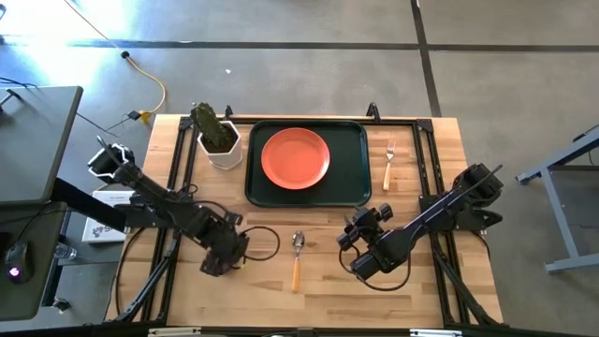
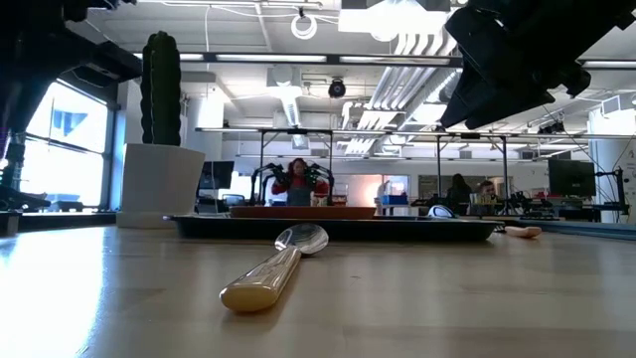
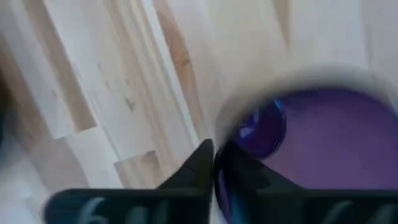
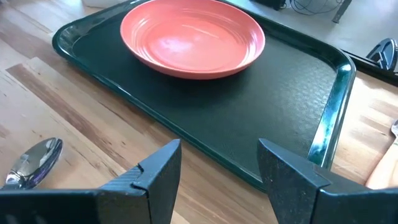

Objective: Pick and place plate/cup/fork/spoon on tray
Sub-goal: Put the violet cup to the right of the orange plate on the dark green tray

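The orange-coral plate lies flat on the dark green tray at the table's far middle. The fork lies on the table right of the tray. The spoon lies on the table in front of the tray, bowl toward it. My left gripper is at the near left, shut on the dark purple cup. My right gripper is open and empty above the table, near the tray's near right corner. My left gripper pinches the cup's wall at its rim, one finger outside the cup and the other inside it. The fingers come from above, pointing down. Whether the cup stands on the table or is lifted, I cannot tell.
A white pot with a green cactus stands left of the tray at the far left. Cables loop on the table beside both arms. Bare wood lies between the spoon and the tray's near rim.
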You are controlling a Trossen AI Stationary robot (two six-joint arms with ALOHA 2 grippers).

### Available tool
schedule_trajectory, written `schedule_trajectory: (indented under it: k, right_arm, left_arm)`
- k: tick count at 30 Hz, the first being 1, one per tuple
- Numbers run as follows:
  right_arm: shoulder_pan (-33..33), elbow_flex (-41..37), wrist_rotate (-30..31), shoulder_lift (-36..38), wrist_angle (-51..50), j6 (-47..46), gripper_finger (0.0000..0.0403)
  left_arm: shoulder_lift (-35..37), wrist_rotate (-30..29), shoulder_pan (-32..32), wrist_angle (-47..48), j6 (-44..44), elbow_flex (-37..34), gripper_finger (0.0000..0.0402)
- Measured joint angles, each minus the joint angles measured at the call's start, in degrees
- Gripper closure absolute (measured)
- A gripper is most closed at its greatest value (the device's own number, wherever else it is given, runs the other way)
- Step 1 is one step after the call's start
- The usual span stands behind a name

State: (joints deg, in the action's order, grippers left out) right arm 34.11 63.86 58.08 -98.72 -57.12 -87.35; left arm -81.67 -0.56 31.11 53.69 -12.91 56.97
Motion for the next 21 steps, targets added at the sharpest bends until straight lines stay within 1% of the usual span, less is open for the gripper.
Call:
schedule_trajectory:
  k: [1, 4, 8, 12, 15, 17, 19, 21]
  right_arm:
    - [0.0, 0.0, 0.0, 0.0, 0.0, 0.1, 0.0201]
    - [0.0, 0.0, -0.6, 0.0, -0.2, 0.4, 0.0201]
    - [0.0, 0.0, -0.9, 0.0, -0.9, 0.4, 0.0201]
    - [0.0, 0.0, -0.5, 0.0, -2.4, 0.4, 0.0201]
    - [0.0, 0.0, -1.4, 0.0, -3.1, 0.4, 0.0201]
    - [0.0, 0.0, -3.2, 0.0, -3.2, 0.4, 0.0201]
    - [0.1, 0.0, -5.3, 0.0, -3.5, 0.4, 0.0201]
    - [0.5, 0.0, -6.2, 0.0, -4.0, 0.2, 0.0201]
  left_arm:
    - [0.0, 0.7, -0.7, -0.6, 0.2, 0.0, 0.0391]
    - [0.0, -0.4, -2.5, -1.0, 0.3, 0.0, 0.0389]
    - [0.1, -6.7, -4.3, -2.6, 3.6, 0.0, 0.0395]
    - [1.0, -12.3, -6.5, -6.4, 5.6, 0.0, 0.0394]
    - [1.6, -15.0, -8.3, -11.0, 7.5, 0.0, 0.0394]
    - [2.0, -17.0, -9.6, -14.5, 8.3, 0.0, 0.0395]
    - [1.8, -17.2, -11.3, -18.9, 9.2, 0.0, 0.0395]
    - [1.8, -16.0, -13.3, -22.5, 10.5, 0.0, 0.0395]
